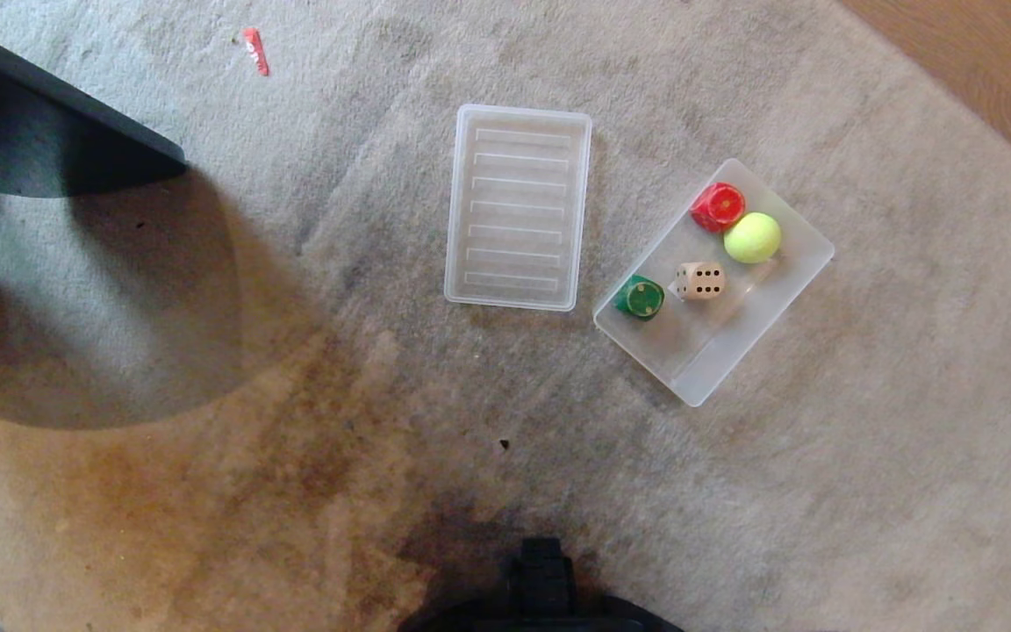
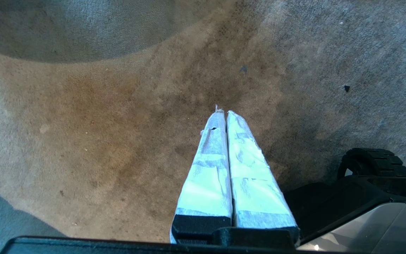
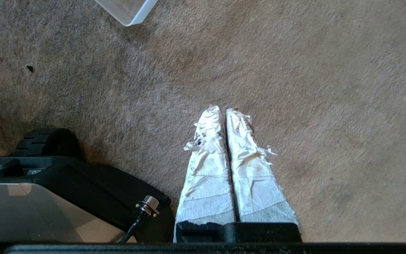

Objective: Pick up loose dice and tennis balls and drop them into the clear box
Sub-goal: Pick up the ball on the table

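Apparently end or idle stage: a small red scrap lies loose on the carpet [image 1: 207,491], upper left in head view. Clear box [image 1: 791,285] sits right of centre in head view, w/ 1 beige die [image 1: 701,281] and 1 tennis ball [image 1: 752,238] inside, plus 1 red die [image 1: 718,207] and 1 green die [image 1: 641,298]. Yellow die, 2nd ball: not seen. 1 ribbed lid [image 1: 519,207] lies flat just left of box.

Left gripper [image 2: 223,112] and right gripper [image 3: 224,110]: fingers pressed together, holding nothing, both high over bare carpet beside the robot base [image 3: 48,176].

Next, my guess: look around for remaining pieces before any reach.
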{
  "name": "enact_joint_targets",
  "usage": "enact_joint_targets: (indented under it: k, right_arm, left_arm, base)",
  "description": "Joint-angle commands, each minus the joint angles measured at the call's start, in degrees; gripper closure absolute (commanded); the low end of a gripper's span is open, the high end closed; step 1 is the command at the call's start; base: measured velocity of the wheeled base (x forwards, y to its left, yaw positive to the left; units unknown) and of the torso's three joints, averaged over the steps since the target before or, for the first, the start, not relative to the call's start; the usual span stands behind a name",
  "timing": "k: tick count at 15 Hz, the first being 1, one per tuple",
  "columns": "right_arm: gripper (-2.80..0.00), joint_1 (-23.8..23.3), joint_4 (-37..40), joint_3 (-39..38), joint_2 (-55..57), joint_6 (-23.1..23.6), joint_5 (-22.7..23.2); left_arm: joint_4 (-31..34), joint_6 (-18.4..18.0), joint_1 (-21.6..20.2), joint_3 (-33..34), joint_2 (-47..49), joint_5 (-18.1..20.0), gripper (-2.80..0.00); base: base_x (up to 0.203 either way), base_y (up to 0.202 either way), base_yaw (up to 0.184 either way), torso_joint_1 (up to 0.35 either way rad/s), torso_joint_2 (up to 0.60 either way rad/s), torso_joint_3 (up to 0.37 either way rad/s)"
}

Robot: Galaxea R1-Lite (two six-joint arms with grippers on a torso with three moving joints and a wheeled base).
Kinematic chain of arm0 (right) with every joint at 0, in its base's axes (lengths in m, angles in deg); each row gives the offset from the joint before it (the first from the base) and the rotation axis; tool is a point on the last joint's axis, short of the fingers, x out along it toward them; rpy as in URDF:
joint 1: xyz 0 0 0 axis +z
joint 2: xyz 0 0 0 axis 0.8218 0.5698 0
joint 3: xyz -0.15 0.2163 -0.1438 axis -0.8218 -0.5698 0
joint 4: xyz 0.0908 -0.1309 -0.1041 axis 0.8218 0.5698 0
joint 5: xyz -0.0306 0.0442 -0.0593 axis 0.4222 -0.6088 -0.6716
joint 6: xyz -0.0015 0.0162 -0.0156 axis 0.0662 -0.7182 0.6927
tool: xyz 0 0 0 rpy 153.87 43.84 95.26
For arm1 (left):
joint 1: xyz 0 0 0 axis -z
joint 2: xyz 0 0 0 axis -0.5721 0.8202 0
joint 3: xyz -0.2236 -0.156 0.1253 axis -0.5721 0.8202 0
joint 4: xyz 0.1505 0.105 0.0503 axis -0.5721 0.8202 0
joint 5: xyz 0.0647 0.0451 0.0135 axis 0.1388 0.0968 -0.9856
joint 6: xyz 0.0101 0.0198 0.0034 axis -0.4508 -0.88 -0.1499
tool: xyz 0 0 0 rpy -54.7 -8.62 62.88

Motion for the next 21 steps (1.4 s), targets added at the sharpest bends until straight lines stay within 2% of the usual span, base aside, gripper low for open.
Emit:
enact_joint_targets:
  k: [1, 10, 21]
  right_arm:
    - [0.00, 0.00, 0.04, -0.18, 0.09, 0.05, -0.02]
    - [0.00, 0.00, 0.04, -0.18, 0.09, 0.05, -0.02]
    - [0.00, 0.00, 0.04, -0.18, 0.09, 0.05, -0.02]
  left_arm:
    - [0.00, 0.05, 0.00, 0.09, -0.02, -0.02, 0.00]
    - [0.00, 0.22, 0.00, 0.00, 0.06, -0.02, 0.00]
    - [0.00, 0.13, 0.00, 0.09, -0.02, -0.02, 0.00]
  base:
    - [0.000, 0.000, 0.000, 0.000, 0.00, 0.000]
    - [0.000, 0.000, 0.000, 0.000, 0.00, 0.009]
    - [0.000, 0.000, 0.000, 0.002, 0.00, 0.187]
